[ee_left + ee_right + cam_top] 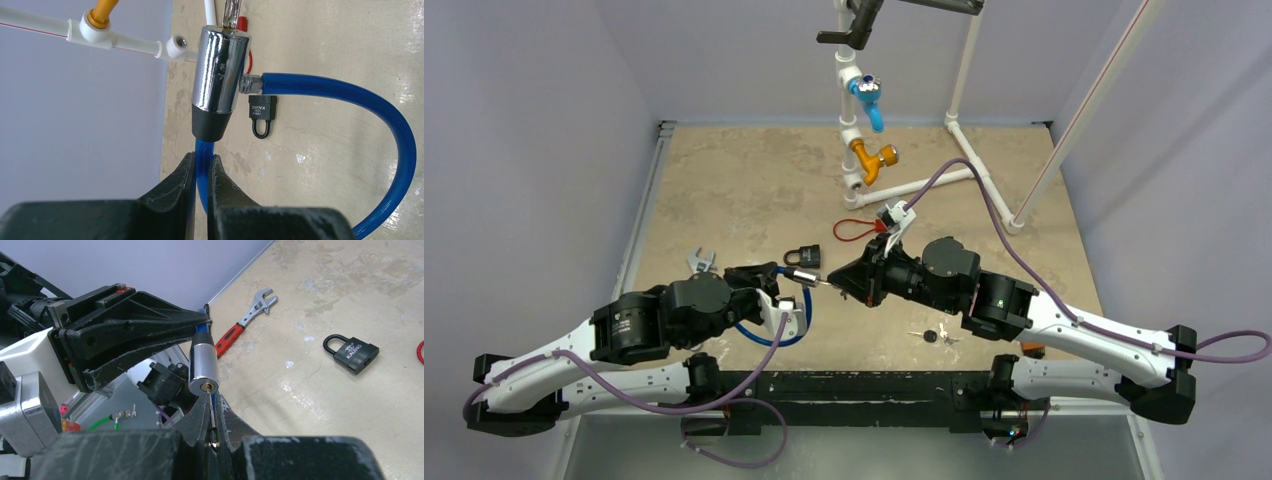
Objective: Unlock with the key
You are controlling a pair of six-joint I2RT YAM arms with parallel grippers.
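Evidently the two arms had met over the middle of the worktop (754, 190) so that one could steady the lock while the other worked it. The left gripper (202, 162) was nearly shut, pinching the blue cable (350, 95) just below the black collar of the chrome lock cylinder (220, 70). That grip held the cylinder off the worktop and turned its end face toward the other arm, while the rest of the cable drooped in a loop beside it.

The right gripper (212, 405) was clamped tight on the key (212, 415), the thin blade standing out between its fingers. It was lined up with the brass keyway (206, 387) in the cylinder's end. The blade's tip met that face, but how far it had entered, if at all, could not be told.

By my reading the step in hand was insertion. Holding the cable rather than the cylinder left the keyway unobstructed, though it probably let the cylinder swing if pushed off-axis.

A black padlock (354, 354) lay flat on the worktop beyond the cylinder, apart from both arms. A red-handled wrench (245, 320) lay near the left edge.
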